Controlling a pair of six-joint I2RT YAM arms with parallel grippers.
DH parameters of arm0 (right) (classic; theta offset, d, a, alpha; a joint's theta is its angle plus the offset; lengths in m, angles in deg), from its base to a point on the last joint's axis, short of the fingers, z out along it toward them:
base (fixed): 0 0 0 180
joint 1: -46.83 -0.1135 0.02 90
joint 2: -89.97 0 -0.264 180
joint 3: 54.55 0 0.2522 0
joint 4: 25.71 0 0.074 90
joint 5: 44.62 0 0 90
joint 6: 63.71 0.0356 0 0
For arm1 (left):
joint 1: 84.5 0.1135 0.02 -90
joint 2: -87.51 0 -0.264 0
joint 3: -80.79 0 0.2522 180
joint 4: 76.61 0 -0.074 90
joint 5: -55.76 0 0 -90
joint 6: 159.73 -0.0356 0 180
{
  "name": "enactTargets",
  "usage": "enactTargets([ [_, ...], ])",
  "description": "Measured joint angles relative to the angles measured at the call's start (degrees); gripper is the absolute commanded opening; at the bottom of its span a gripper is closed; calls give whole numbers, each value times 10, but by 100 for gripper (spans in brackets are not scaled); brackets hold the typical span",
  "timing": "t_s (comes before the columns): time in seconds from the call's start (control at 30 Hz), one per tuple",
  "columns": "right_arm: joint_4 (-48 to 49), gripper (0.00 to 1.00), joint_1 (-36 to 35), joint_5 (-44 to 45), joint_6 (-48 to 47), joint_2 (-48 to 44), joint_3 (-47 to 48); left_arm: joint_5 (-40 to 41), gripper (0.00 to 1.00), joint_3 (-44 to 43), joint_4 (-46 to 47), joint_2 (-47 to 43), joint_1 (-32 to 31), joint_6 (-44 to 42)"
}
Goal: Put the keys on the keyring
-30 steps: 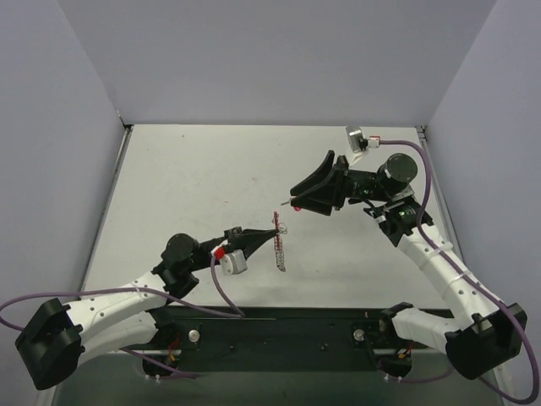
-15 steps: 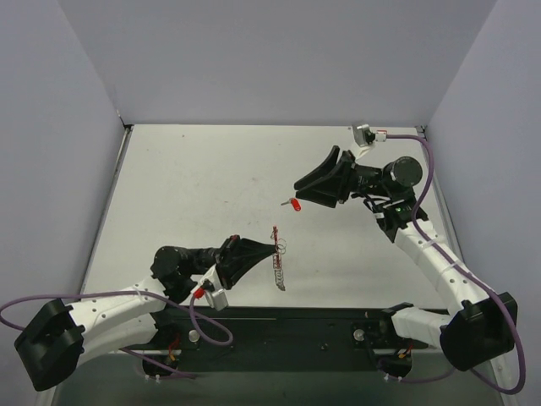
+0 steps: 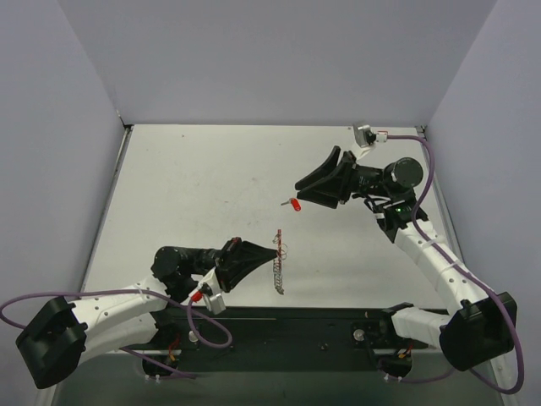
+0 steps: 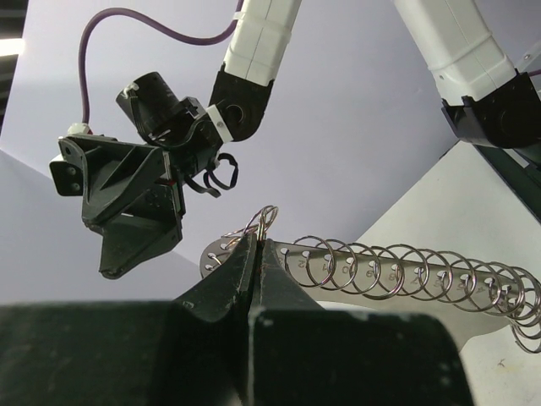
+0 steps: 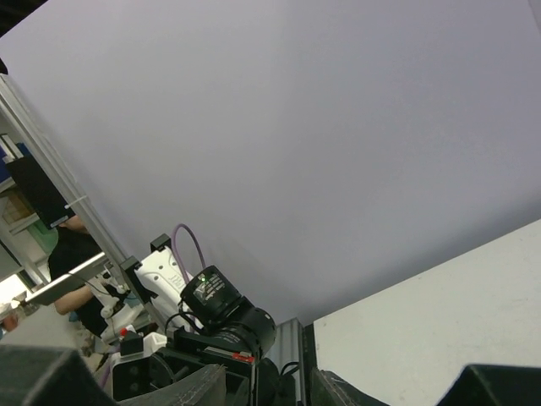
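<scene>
The left gripper [image 3: 272, 252] reaches in from the worktop's [image 3: 194, 186] near-left corner toward the middle. Its two fingers [image 4: 224, 283] are pressed tight together with no gap between them, pinched on one end of the keyring [image 3: 280, 272]. In the left wrist view this is a grey metal strip carrying a long row of wire loops, with one small loop standing up just above the fingertips. From overhead the strip shows edge-on as a thin toothed line. It runs from a short red stretch at its far end back toward the near edge, close to the middle of the worktop. Whether it touches the surface I cannot tell.

Farther out, a little right of centre, is the key [image 3: 295, 204] — a tiny red head with a thin pale shaft pointing left, well apart from the keyring. It lies on the worktop, well below the tips of the right gripper [image 3: 298, 189], which comes in from the near-right corner with its fingers aimed left and toward the near edge. In its own wrist view the fingers stand partway apart, but the key does not show there.
</scene>
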Motion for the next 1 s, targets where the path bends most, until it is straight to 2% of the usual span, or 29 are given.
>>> enactTargets([
  [0.1,-1,53,0,0,-1,0,-1,1,0,0,0,0,0,0],
  [0.2,-13,66,0,0,-10,-2,-2,13,0,0,-2,-2,0,4],
  [0.23,-22,74,0,0,-16,-4,-3,19,0,0,-5,-4,0,4],
  [0.33,-60,85,0,4,-43,-19,-11,33,0,-1,-16,-11,0,4],
  [0.4,-96,87,-3,9,-71,-37,-17,42,0,-1,-22,-14,0,4],
  [0.67,-239,87,-57,45,-169,-93,-18,68,0,-1,-32,-22,-1,-6],
  [0.8,-299,83,-99,67,-204,-101,-18,84,0,-1,-45,-32,-3,-13],
  [0.9,-329,68,-116,78,-216,-103,-19,97,0,-1,-58,-41,-5,-17],
  [1.0,-345,62,-121,85,-222,-107,-20,108,0,-1,-67,-49,-6,-19],
])
